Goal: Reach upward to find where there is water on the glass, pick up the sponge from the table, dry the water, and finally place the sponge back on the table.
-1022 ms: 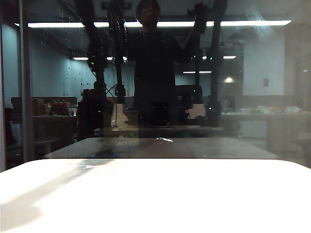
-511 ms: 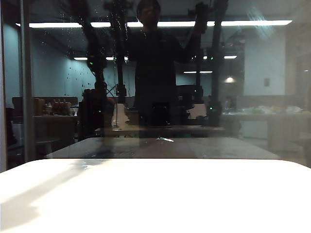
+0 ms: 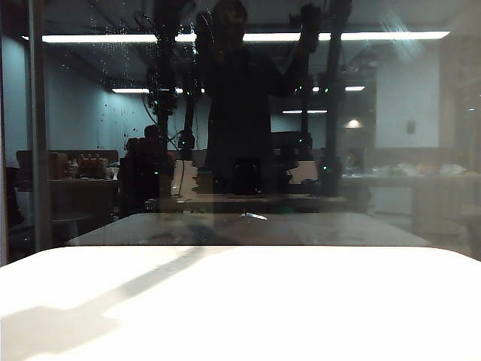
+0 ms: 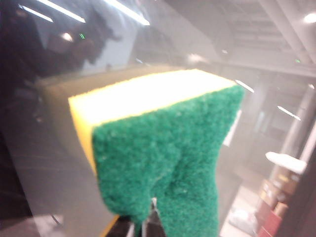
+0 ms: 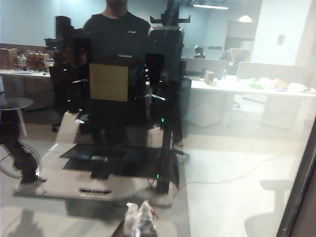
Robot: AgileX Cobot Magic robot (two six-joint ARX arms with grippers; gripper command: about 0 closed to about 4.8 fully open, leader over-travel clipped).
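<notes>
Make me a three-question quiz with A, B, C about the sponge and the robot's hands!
1. Where is the sponge? A on a shelf B in the left hand, up by the glass C on the floor
2. Its scrubby side is: A green B red C blue
3. The right hand, facing the glass, is: A empty B holding a cup C holding the sponge
Answers: 1 B, the left wrist view shows it pinched there; 2 A, green fuzz over yellow foam; 3 A, nothing between its closed tips.
</notes>
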